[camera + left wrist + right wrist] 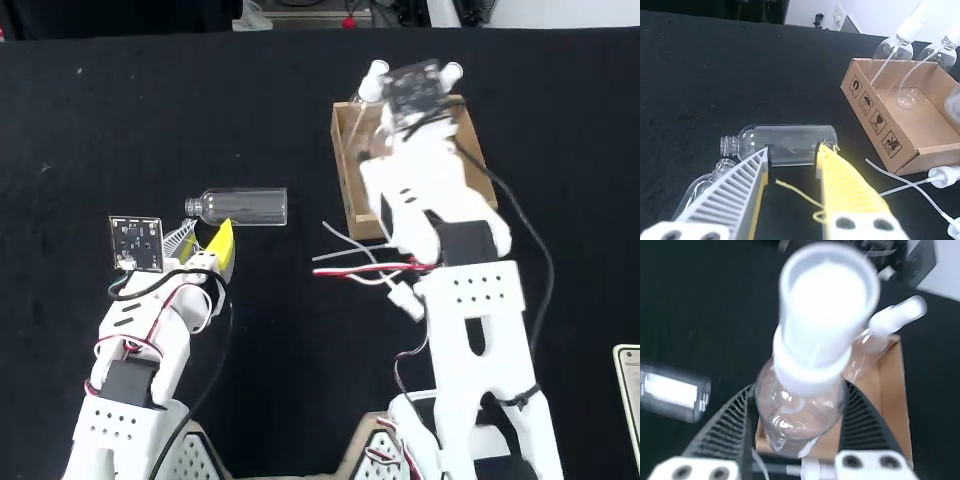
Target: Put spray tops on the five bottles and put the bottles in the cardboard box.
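My right claw (pixel 800 388) grips a white-topped clear plastic bottle (pixel 805 360) over the brown cardboard box (pixel 892 390); my left claw (pixel 792 150), released, sits low before a capless clear bottle (pixel 785 137) lying sideways

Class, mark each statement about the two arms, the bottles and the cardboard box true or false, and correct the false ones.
1. The right hand is shut on a bottle with a white spray top. True.
2. The lying bottle by the left hand wears a top. False: its neck is bare.
3. The left hand grips a bottle. False: it is open, holding nothing.
4. Loose spray tops lie on the table beside the cardboard box. True.
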{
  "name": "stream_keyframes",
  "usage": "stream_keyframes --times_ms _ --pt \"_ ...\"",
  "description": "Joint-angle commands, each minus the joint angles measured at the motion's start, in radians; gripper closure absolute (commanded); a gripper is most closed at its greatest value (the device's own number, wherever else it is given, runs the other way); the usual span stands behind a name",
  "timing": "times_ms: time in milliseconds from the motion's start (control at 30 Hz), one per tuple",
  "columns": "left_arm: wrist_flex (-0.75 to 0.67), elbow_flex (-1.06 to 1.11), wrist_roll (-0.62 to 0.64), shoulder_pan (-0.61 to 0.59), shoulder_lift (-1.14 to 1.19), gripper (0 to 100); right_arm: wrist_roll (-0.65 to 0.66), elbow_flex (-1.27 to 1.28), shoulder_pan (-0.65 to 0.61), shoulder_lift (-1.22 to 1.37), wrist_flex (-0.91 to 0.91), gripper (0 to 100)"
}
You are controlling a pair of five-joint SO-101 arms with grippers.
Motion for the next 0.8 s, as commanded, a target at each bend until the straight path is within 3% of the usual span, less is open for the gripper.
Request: stream_keyframes --times_ms 0,167,767 --pt "-0.018 -0.01 0.009 -0.002 -0.014 84 -0.058 0.035 0.028 0.039 -0.146 88.9" --pt "-0.018 -0.01 0.009 -0.004 -0.014 84 -0.107 0.145 0.029 0.099 -0.321 88.9" --pt "-0.025 -0.004 0.009 0.001 -0.014 84 -0.109 0.294 0.028 0.28 -0.698 88.9"
